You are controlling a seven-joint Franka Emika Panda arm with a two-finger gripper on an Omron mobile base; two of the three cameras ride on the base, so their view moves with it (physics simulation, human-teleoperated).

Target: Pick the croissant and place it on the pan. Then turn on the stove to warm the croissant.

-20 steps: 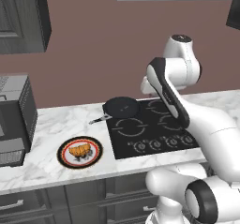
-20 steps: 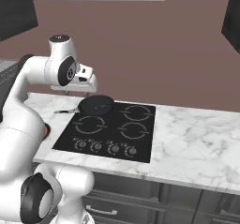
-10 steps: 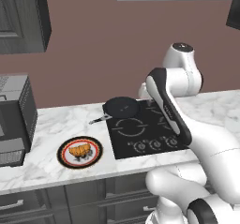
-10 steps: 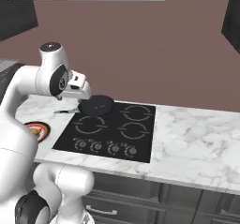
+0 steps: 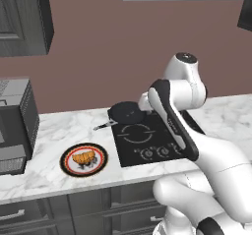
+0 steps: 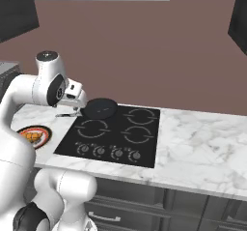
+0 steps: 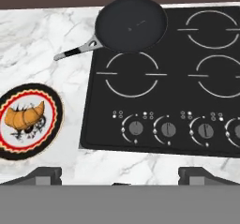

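From the left base view, the croissant (image 5: 83,157) lies on a round plate (image 5: 64,163) with a black-and-red rim, on the marbled white tabletop (image 5: 59,129) to the left of the stove (image 5: 129,150). The pan (image 5: 126,112) sits on the stove's far left burner, its thin handle (image 5: 105,126) reaching out over the tabletop toward the plate. A grey boxy appliance (image 5: 15,123) stands at the tabletop's left end, and the white arm (image 5: 174,123) bends over the right part of the stove. From the right base view, the pan (image 6: 100,108) again rests at the far left corner of the stove (image 6: 140,143), with the plate (image 6: 42,137) and croissant (image 6: 31,134) partly hidden behind the arm (image 6: 46,86); the arm's hand is held above the tabletop just left of the pan, but how far the tool stands open cannot be told here. In the hand view, looking down from well above, the croissant (image 7: 23,116) lies on the plate (image 7: 52,123) at the left, the pan (image 7: 131,24) is at the top, and four knobs (image 7: 136,128) line the stove's (image 7: 183,108) near edge. The tool (image 7: 120,175) shows two dark fingertips (image 7: 44,174) set wide apart at the bottom, with nothing between them.
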